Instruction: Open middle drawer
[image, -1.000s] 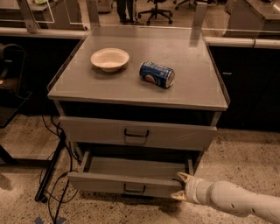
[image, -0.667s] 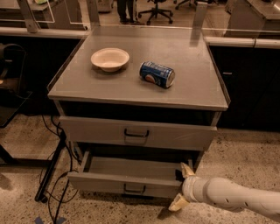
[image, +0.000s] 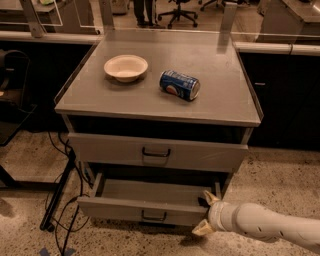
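The middle drawer is pulled out from the grey cabinet, showing its shallow grey tray and a small black loop handle at the centre of its front. My gripper is at the right end of the drawer front, on a white arm coming in from the lower right. Its cream fingertips are spread apart, one above and one below the front's right corner, holding nothing. The lowest drawer is hidden under the open one.
The taller top drawer is closed above. On the cabinet top sit a cream bowl and a blue soda can on its side. Black cables and a stand leg lie on the floor at the left.
The gripper's fingers have drawn slightly closer together at the drawer front's right end. The drawer stays pulled out about as far as before.
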